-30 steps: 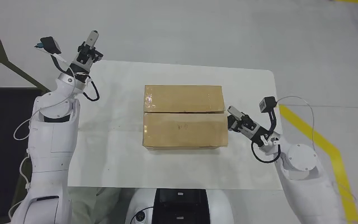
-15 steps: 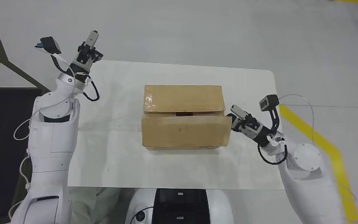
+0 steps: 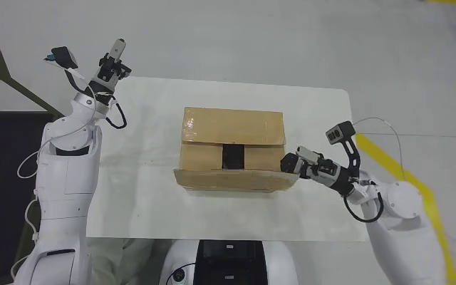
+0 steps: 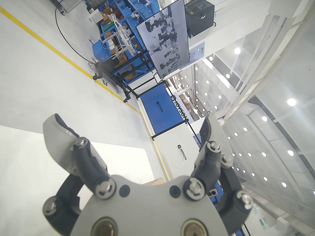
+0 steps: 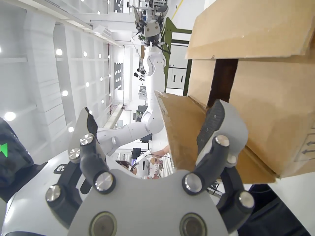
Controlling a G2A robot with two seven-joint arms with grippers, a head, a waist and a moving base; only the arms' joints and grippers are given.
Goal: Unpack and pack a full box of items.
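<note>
A brown cardboard box (image 3: 231, 135) stands in the middle of the white table (image 3: 142, 185). Its far top flap (image 3: 234, 126) lies shut. The near flap (image 3: 228, 179) is folded outward, baring two inner flaps with a dark gap (image 3: 233, 155) between them. My right gripper (image 3: 291, 164) is open at the near flap's right end. In the right wrist view the flap's edge (image 5: 179, 124) runs between the right gripper's (image 5: 152, 114) fingers, close against one pad (image 5: 209, 121). My left gripper (image 3: 117, 50) is raised over the table's far left corner, open and empty (image 4: 133, 121).
Bare table surface lies to the left of the box and along its far side. A yellow floor line (image 3: 399, 178) runs past the table's right edge. The table's far right corner (image 3: 342, 96) is rounded.
The near flap has swung from flat on the box outward toward the table's near side, uncovering the dark gap. My right gripper moved nearer with it. The left arm has kept still.
</note>
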